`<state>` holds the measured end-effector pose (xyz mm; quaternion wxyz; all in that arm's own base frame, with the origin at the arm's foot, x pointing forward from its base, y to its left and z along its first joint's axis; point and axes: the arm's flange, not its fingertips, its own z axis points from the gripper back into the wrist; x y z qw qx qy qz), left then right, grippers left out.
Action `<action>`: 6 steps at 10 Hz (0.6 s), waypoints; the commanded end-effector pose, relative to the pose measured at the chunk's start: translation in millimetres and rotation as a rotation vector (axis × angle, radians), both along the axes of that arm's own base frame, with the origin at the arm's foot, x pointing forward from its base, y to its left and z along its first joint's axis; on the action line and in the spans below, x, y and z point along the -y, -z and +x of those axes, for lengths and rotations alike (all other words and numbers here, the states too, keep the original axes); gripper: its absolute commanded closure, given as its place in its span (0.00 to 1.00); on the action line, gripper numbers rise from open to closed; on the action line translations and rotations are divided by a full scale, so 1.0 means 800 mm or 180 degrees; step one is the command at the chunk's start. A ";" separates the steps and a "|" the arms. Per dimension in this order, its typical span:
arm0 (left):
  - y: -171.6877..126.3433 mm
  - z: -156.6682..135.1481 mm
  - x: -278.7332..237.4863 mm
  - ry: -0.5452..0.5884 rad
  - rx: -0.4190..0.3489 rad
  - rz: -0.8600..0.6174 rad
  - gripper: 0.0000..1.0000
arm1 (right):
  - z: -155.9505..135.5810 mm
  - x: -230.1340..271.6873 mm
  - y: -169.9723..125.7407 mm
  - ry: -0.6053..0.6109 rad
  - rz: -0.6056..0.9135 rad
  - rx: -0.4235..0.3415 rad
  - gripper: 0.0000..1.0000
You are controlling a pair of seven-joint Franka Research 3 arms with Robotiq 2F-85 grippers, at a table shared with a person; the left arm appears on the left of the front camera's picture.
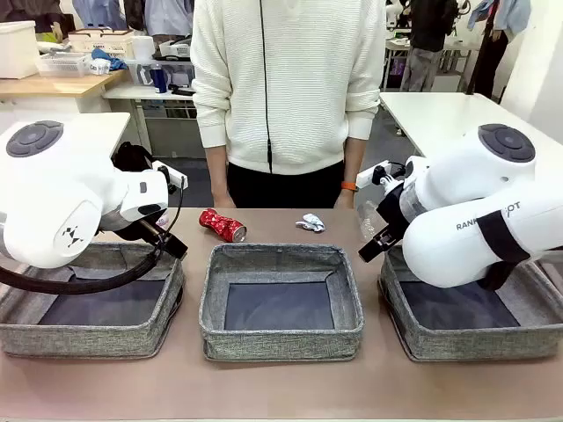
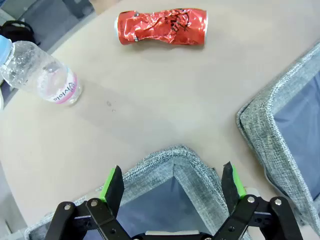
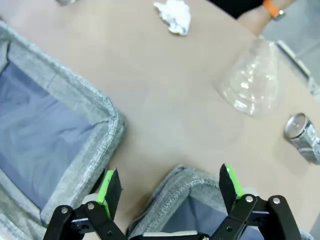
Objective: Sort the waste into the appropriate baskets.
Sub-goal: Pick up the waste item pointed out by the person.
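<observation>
A crushed red can lies on the table behind the gap between the left basket and the middle basket. The pink-labelled bottle lies to its side. My left gripper hangs open and empty over the left basket's far corner. A white paper wad lies behind the middle basket and a clear label-less bottle behind the right basket. Beside them a can shows its silver end. My right gripper is open over that basket's corner.
A person in a white sweater stands at the far edge, one hand with an orange wristband near the clear bottle. The middle basket's rim lies close beside both grippers. Bare tabletop runs along the near edge.
</observation>
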<state>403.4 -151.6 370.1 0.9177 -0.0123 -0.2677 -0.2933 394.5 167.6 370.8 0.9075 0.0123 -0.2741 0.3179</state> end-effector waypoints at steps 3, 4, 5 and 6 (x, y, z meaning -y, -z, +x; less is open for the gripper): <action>0.000 0.000 0.000 0.0000 0.0001 0.0000 0.00 | 0.000 0.000 0.000 0.0000 0.0000 0.0001 0.00; 0.000 0.000 0.000 0.0000 0.0001 0.0000 0.00 | 0.000 0.000 0.000 0.0000 0.0000 0.0001 0.00; 0.000 0.000 0.000 0.0000 0.0001 0.0000 0.00 | 0.000 0.000 0.000 0.0000 0.0000 0.0001 0.00; 0.000 0.000 0.000 0.0000 0.0001 0.0000 0.00 | 0.000 0.000 0.000 0.0000 0.0000 0.0001 0.00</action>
